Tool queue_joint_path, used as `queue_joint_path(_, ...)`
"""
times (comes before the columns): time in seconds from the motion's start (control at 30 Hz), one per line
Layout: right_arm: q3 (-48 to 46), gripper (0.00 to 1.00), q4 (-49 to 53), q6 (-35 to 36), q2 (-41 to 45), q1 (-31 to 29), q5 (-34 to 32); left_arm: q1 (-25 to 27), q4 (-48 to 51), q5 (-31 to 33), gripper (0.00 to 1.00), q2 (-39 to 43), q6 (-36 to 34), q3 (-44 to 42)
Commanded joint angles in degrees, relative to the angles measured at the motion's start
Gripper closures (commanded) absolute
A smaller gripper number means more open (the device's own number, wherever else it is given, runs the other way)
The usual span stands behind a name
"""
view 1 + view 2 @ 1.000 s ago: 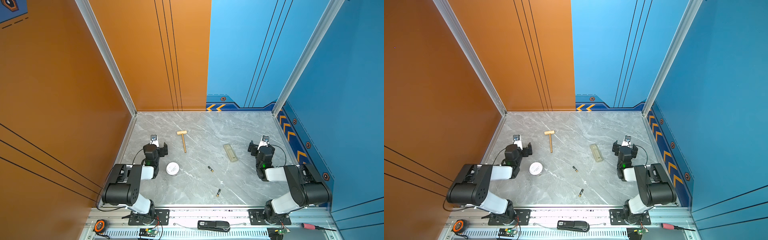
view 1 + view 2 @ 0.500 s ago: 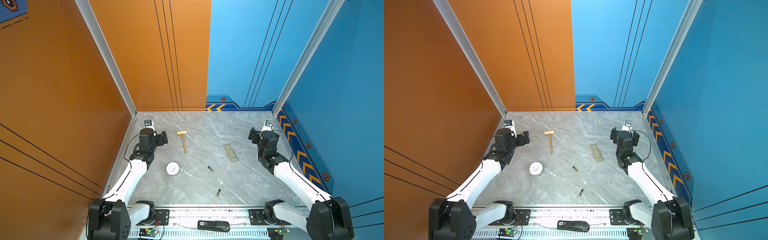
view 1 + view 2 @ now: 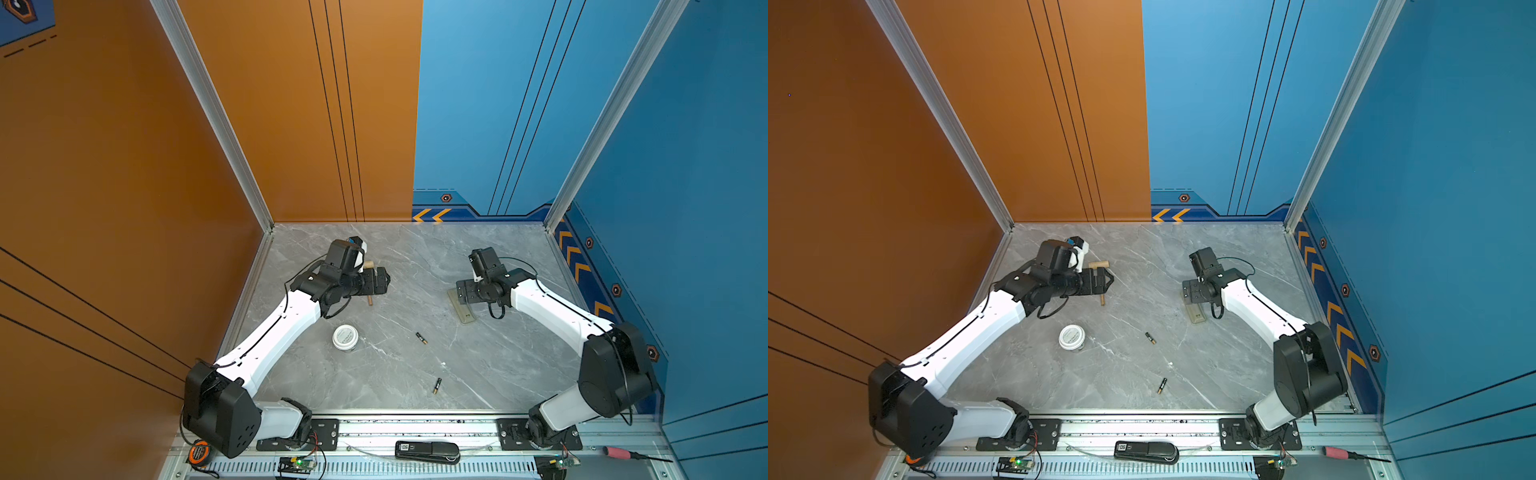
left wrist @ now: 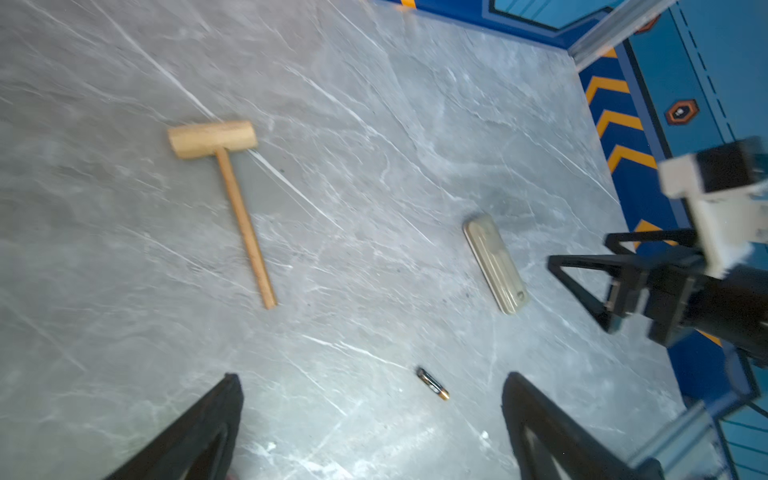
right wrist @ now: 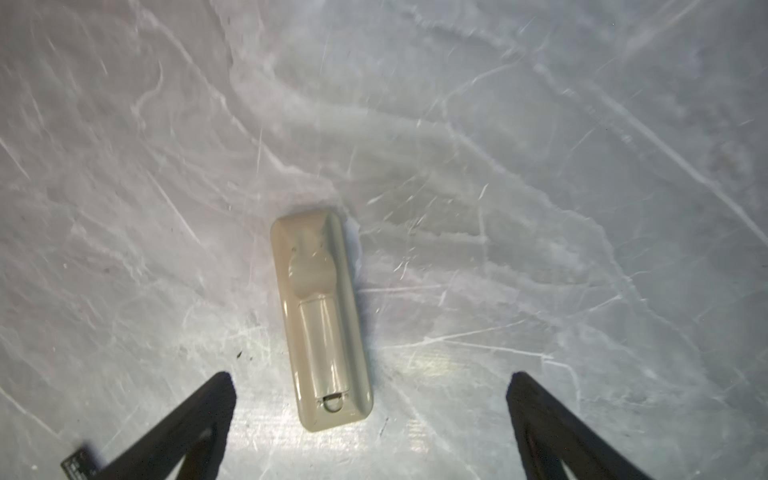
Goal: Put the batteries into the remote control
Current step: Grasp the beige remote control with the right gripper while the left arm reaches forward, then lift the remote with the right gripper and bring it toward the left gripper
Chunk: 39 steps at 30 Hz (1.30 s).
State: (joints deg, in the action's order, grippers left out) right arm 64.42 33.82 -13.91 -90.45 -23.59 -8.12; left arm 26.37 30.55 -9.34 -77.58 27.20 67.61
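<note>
While hovering spread and empty over the face-down remote control (image 5: pixel 320 316), lower centre of frame, I'm squaring my right claw (image 5: pixel 370 374) across its width; left claw (image 4: pixel 372 375) moving in spread.

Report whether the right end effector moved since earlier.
Yes: the right end effector swung in from the blue side wall to above the remote control.

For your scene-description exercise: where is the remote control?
In both top views the remote control lies back-up, right of centre, beneath the right gripper.
</note>
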Motion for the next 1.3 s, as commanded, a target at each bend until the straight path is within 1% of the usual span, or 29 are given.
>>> queue_joint_path(0.0,1.97,0.0,6.84,-0.62,-2.92,-0.05,3.97,1.82,3.95,-5.39,0.02,-1.63,3.07,2.18)
queue_joint_path(0.13,2.71,0.0,7.13,-1.26,-7.11,0.33,6.65,4.23,3.96,-7.32,0.02,-2.33,2.88,2.81)
queue_joint_path(0.2,3.0,0.01,7.11,-1.09,-8.43,0.4,7.74,4.95,3.93,-8.04,0.02,-2.36,2.79,2.8)
queue_joint_path(0.33,3.4,0.05,7.11,0.1,-11.06,0.3,8.04,5.7,3.99,-8.27,0.02,-2.12,2.86,2.36)
queue_joint_path(0.57,3.2,0.15,6.78,1.64,-13.45,0.98,7.26,5.92,3.93,-9.0,0.02,-2.31,2.4,1.8)
queue_joint_path(0.73,3.43,0.26,6.17,2.58,-15.46,1.27,7.15,6.06,4.26,-9.31,0.02,-2.48,1.85,1.79)
queue_joint_path(0.9,3.11,0.35,5.9,3.59,-16.01,1.61,7.4,6.05,4.48,-9.6,0.02,-3.25,1.76,2.41)
queue_joint_path(0.97,2.82,0.4,5.75,3.99,-16.06,1.54,7.59,6.08,4.65,-9.7,0.02,-3.7,1.64,2.85)
queue_joint_path(1.1,2.27,0.58,5.39,4.9,-15.52,1.38,8.35,6.08,5.03,-9.86,0.01,-4.76,1.64,3.55)
queue_joint_path(1.17,1.68,0.67,4.8,5.41,-14.65,1.35,9.96,6.07,4.97,-10.12,0.01,-5.41,1.88,3.96)
queue_joint_path(1.2,1.37,0.73,4.34,5.71,-13.97,1.21,10.93,6.02,5.01,-10.23,0.01,-5.75,1.81,4.27)
queue_joint_path(1.27,0.86,0.82,3.6,5.81,-12.07,0.72,11.8,5.84,5.04,-10.82,0.01,-6.16,1.89,5.04)
